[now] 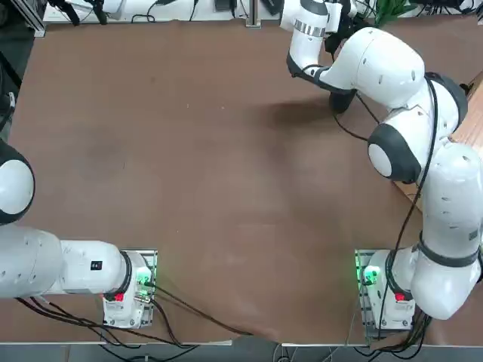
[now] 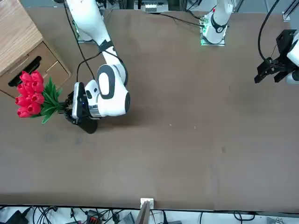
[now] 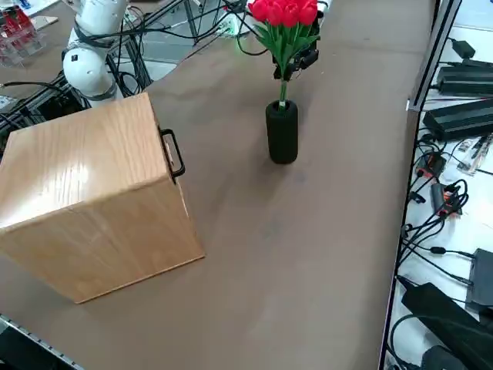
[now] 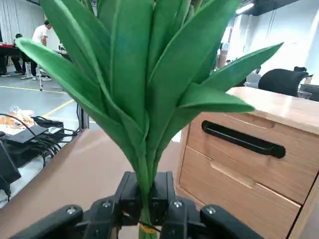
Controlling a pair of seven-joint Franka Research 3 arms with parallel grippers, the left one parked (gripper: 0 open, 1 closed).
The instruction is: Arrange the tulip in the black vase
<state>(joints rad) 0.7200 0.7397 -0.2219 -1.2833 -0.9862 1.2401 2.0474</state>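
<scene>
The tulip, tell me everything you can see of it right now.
The tulip is a bunch of red buds over broad green leaves, upright. The right gripper is shut on its stems just below the leaves. The stem ends reach into the mouth of the black vase, which stands on the table near a wooden drawer cabinet.

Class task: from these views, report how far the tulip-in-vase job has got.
Done: the right gripper is shut on the tulip and holds it upright. In hand: the stems hang over the black vase and reach its mouth. Left: lowering the stems fully in, then letting go.
</scene>
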